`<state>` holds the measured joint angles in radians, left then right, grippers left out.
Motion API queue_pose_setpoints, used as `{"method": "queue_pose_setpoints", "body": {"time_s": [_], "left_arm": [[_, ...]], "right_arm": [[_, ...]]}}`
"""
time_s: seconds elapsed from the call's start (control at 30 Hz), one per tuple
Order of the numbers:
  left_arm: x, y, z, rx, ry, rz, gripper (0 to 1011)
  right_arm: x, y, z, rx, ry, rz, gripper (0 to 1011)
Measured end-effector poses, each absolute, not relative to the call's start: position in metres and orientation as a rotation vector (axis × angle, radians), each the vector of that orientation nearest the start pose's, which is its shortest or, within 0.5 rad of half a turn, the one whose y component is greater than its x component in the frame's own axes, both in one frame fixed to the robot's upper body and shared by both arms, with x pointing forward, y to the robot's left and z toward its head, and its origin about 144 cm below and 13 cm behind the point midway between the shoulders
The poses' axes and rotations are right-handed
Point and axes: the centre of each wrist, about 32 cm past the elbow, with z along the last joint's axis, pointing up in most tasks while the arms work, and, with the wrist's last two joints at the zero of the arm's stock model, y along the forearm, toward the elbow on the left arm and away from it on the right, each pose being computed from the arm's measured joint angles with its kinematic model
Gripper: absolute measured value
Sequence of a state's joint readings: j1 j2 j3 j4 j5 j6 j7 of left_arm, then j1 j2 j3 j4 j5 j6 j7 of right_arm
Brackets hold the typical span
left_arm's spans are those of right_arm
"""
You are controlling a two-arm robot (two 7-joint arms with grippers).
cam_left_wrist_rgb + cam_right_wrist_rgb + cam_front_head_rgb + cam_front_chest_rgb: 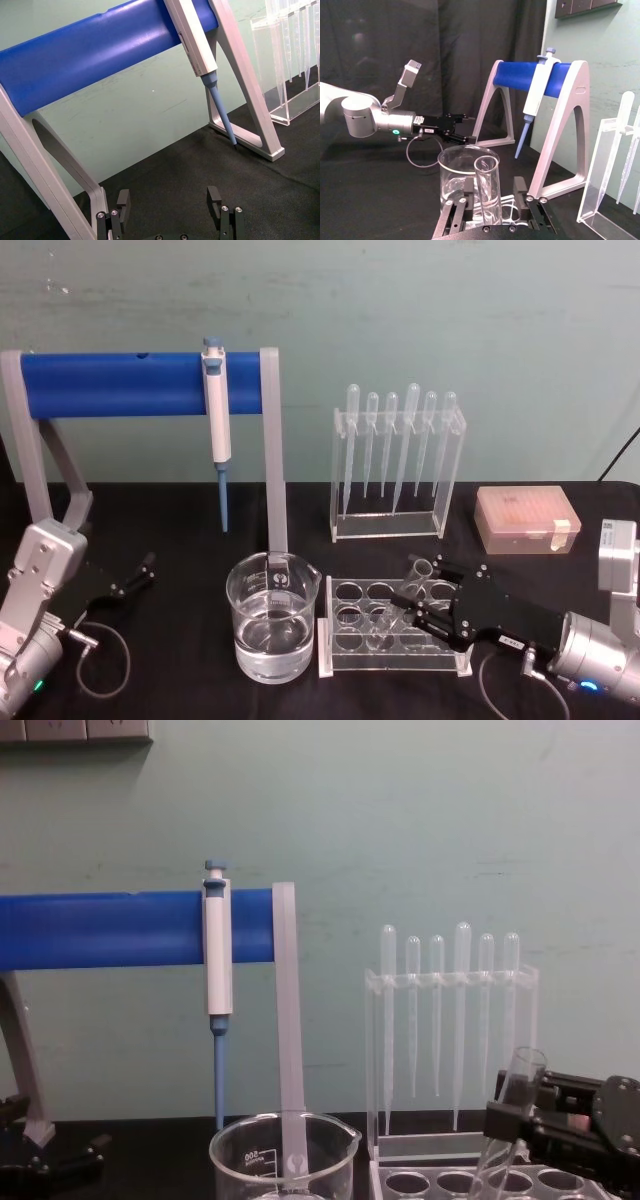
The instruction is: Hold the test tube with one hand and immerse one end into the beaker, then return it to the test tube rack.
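1. Right gripper (412, 587), low at the right, over the rack (340, 668): jaws parted wider than the tube (405, 595), one on either side of it. The right wrist view shows a gap between the tube and one jaw.
2. Tube: clear glass, rim up, lower end in a rack hole. It leans, and in the chest view its rim tips to the right.
3. Beaker (272, 620): stands on the table (180, 530) just left of the rack, partly filled with clear liquid, spout at the rim. It is apart from the tube.
4. Left gripper (140, 575): far left, low over the table near the stand's foot, jaws wide open, holding nothing.
5. Stand (110, 385): grey legs, blue crossbar, at the back left.
6. Pipettor (216, 400): hangs from the crossbar, blue tip down.
7. Pipettes (395, 440): six, bulbs up, in a clear holder behind the rack.
8. Box (527, 520): pale orange, lidded, at the back right.
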<state>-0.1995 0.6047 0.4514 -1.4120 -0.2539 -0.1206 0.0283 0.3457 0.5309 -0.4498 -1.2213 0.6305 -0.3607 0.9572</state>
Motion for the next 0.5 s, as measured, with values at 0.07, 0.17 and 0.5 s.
{"method": "queue_pose_setpoints", "body": {"time_s": [0.07,0.17,0.5], "left_arm": [[0.4886,0.3097,1.1398,0.304,-0.285,1.248,1000],[0.4886,0.3097,1.1398,0.304,-0.285,1.248,1000],[0.4886,0.3097,1.1398,0.305,-0.285,1.248,1000]], "right_arm": [[0.5321,-0.3191,1.1441,0.071,-0.160,-0.431,465],[0.5320,-0.3191,1.1441,0.072,-0.160,-0.431,343],[0.5319,-0.3190,1.1440,0.072,-0.160,-0.431,224]]}}
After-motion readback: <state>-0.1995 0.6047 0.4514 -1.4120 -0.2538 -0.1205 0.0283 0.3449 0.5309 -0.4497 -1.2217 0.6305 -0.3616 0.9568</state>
